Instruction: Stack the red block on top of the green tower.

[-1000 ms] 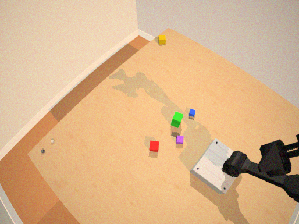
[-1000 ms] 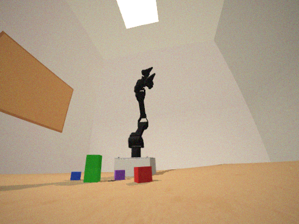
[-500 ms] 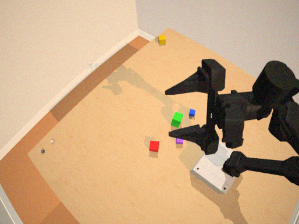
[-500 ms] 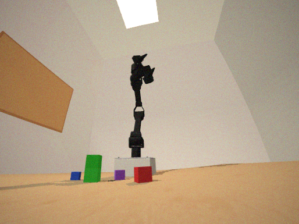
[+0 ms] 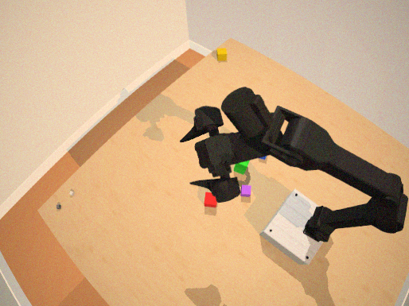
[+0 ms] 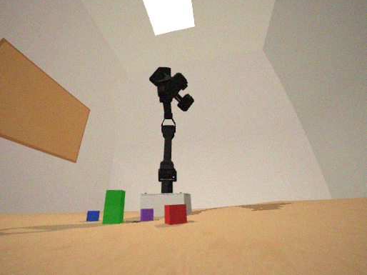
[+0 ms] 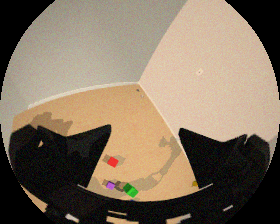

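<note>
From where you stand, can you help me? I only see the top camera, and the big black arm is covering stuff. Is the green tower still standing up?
Observer: Yes. In the exterior view the green tower stands upright on the floor, taller than every other block.
Operator: Is the claw down near the red block?
Observer: No. The gripper is high up in the air, far above the red block.
Operator: What's that blue bit peeking out under the arm?
Observer: A small blue block, sitting on the floor apart from the tower.
Operator: Can the claw's camera see the red block?
Observer: Yes, it shows far below, between the open fingers.
</note>
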